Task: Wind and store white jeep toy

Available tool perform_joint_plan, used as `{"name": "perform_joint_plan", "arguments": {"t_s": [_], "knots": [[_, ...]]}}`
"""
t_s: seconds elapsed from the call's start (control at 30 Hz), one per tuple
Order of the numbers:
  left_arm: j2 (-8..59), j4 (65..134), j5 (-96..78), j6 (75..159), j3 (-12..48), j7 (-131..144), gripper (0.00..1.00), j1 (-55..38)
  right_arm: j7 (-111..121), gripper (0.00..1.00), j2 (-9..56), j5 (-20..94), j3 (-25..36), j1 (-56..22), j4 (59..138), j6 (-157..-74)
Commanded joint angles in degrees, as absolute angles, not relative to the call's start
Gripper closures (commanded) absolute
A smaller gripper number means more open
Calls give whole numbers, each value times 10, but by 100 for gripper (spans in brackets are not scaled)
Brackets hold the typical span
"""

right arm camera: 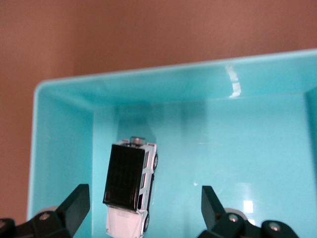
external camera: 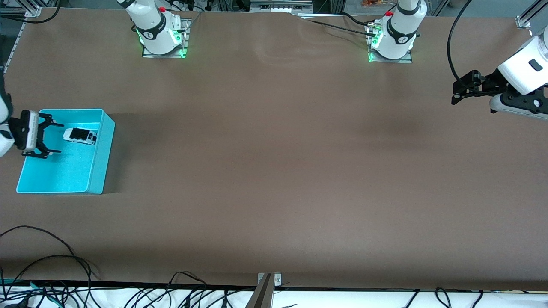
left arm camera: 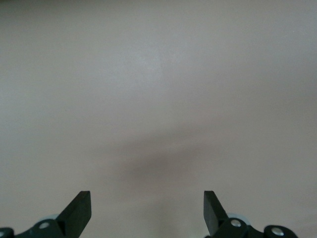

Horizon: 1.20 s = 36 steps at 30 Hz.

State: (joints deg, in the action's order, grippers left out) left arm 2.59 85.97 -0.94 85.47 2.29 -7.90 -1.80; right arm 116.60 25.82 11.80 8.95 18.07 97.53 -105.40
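The white jeep toy [external camera: 79, 135] with its black roof lies on the floor of the turquoise bin [external camera: 95, 174], in the bin's part farther from the front camera. In the right wrist view the jeep toy [right arm camera: 130, 191] lies free in the bin [right arm camera: 64, 87]. My right gripper [external camera: 52, 138] is open and empty over the bin, beside the jeep; its fingers [right arm camera: 75, 202] are spread wide in the right wrist view. My left gripper [external camera: 457, 93] is open and empty, held over the table at the left arm's end; the left wrist view shows only bare table between its fingers [left arm camera: 79, 207].
The brown table [external camera: 274, 171] stretches between the two arms. Cables [external camera: 43, 265] lie along the table's front edge at the right arm's end. A metal bracket [external camera: 269, 280] sits at the middle of the front edge.
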Motion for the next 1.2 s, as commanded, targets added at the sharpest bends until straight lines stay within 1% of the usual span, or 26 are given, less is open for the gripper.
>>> {"name": "perform_joint_plan", "arguments": {"t_s": [0.0,0.33,0.53,0.67,0.9,1.07,1.17], "knots": [[25,847,-14,843,23,-79,0,-18,1075,0,228,128,89,171,951,-999],[25,847,-14,843,22,-79,0,-18,841,0,150,127,88,126,950,-964],[25,847,-14,843,22,-79,0,-18,650,0,119,126,77,116,947,-919],[25,847,-14,843,22,-79,0,-18,579,0,113,123,62,115,942,-922],[25,847,-14,843,23,-79,0,-18,407,0,113,91,20,107,891,-918],[25,847,-14,843,22,-79,0,-18,279,0,112,83,8,105,879,-918],[25,847,-14,843,23,-79,0,-18,230,0,112,51,-16,103,859,-908]]}}
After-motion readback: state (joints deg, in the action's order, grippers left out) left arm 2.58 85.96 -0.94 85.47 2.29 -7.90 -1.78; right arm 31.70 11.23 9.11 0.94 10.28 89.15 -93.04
